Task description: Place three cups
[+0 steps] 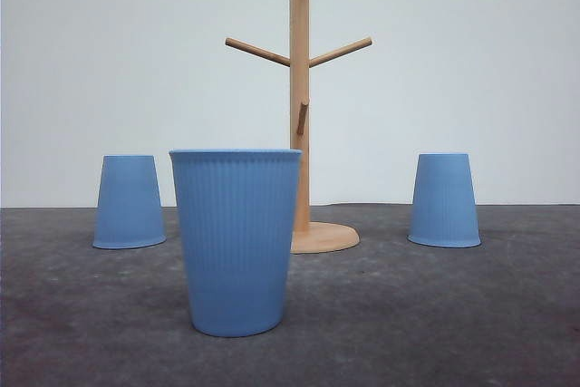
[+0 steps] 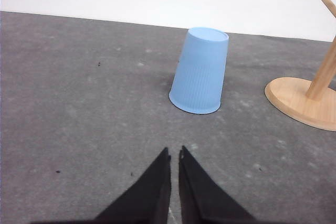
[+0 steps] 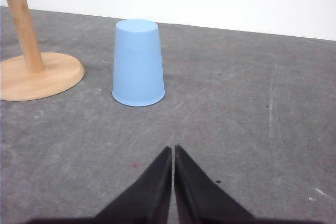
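Note:
Three light-blue ribbed cups stand on the dark grey table. One cup point(image 1: 236, 240) is upright, mouth up, nearest the front camera at centre. A second cup point(image 1: 130, 201) stands upside down at the back left, and shows in the left wrist view as cup point(image 2: 200, 71). The third cup point(image 1: 444, 199) stands upside down at the back right, and shows in the right wrist view as cup point(image 3: 137, 63). My left gripper point(image 2: 174, 155) is shut and empty, short of its cup. My right gripper point(image 3: 172, 149) is shut and empty too, short of its cup.
A wooden peg stand point(image 1: 301, 97) with a round base point(image 1: 324, 237) rises at the back centre between the two inverted cups; its base point(image 2: 304, 100) and base point(image 3: 37, 74) also show in the wrist views. A white wall lies behind the table.

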